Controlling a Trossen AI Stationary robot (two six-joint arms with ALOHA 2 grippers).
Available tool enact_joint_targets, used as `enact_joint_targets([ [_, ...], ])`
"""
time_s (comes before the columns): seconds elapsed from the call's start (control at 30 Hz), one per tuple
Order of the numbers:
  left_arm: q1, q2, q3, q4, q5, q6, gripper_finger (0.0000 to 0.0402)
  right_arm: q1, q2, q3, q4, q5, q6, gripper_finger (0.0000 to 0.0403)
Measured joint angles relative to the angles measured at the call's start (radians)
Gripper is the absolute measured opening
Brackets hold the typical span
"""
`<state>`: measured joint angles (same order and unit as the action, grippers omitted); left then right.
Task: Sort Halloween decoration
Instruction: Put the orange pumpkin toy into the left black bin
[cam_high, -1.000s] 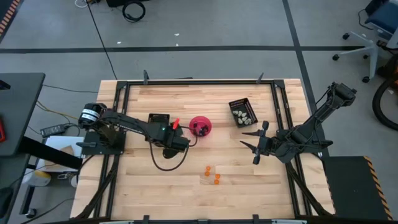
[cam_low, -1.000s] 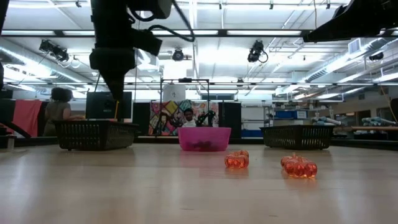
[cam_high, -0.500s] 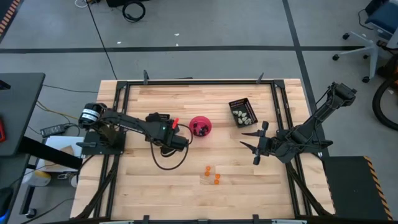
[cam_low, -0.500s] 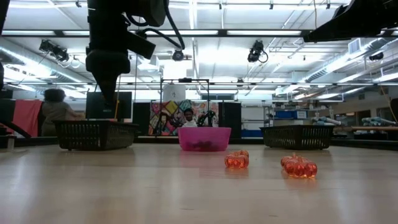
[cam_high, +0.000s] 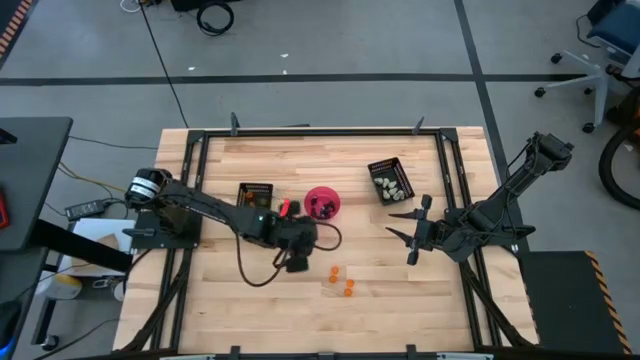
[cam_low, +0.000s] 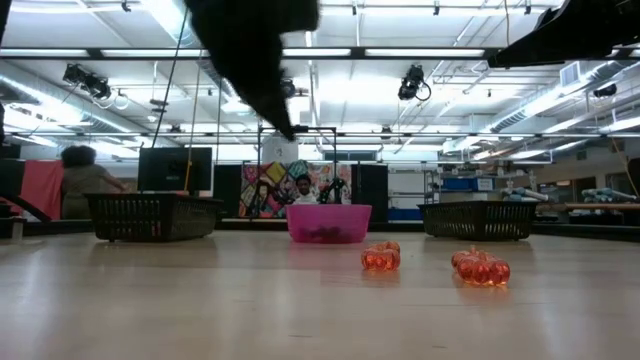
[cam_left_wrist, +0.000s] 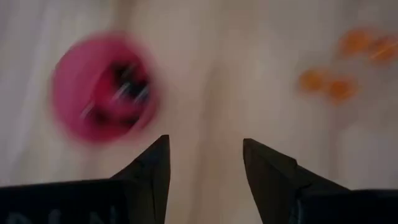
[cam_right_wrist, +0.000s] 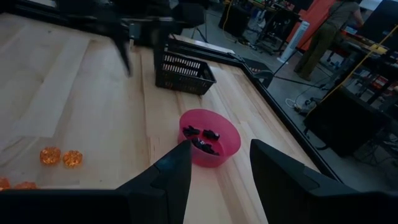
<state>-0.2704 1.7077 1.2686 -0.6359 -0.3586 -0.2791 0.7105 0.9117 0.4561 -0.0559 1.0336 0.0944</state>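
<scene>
The left gripper (cam_high: 300, 240) sits just left of centre in the high view, its fingers (cam_left_wrist: 152, 171) spread apart with nothing between them, above bare wood. Just up and right of it stands the pink bowl (cam_high: 322, 203), holding black trinkets (cam_right_wrist: 200, 138). Below and right of the gripper, toward the lower centre, lie the orange pumpkin trinkets (cam_high: 343, 283), loose on the table (cam_high: 220, 300); the low view shows them in front of the bowl. Left of the bowl is a black tray (cam_high: 255, 193) with orange pieces inside. At right centre the right gripper (cam_high: 408, 232) waits with fingers parted and empty, just below a second black tray (cam_high: 390, 180) holding whitish-grey trinkets (cam_high: 392, 185).
</scene>
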Motion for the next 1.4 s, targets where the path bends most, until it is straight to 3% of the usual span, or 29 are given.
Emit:
enact_joint_targets([
  [0.13,-0.029,0.063,0.001,0.200,0.072,0.052,0.0171,0.000,0.000,0.000,-0.001,0.000,0.000,0.0167],
  [0.33,-0.074,0.209,-0.001,0.433,0.088,0.059,0.0172,0.000,0.001,0.000,-0.002,0.000,0.003,0.0167],
  [0.7,-0.088,0.365,0.000,0.676,0.088,0.005,0.0172,0.000,0.001,0.000,0.002,-0.001,0.000,0.0167],
  [1.4,-0.089,0.396,0.004,0.584,0.083,0.012,0.0163,0.000,0.001,0.000,0.002,-0.003,0.000,0.0167],
])
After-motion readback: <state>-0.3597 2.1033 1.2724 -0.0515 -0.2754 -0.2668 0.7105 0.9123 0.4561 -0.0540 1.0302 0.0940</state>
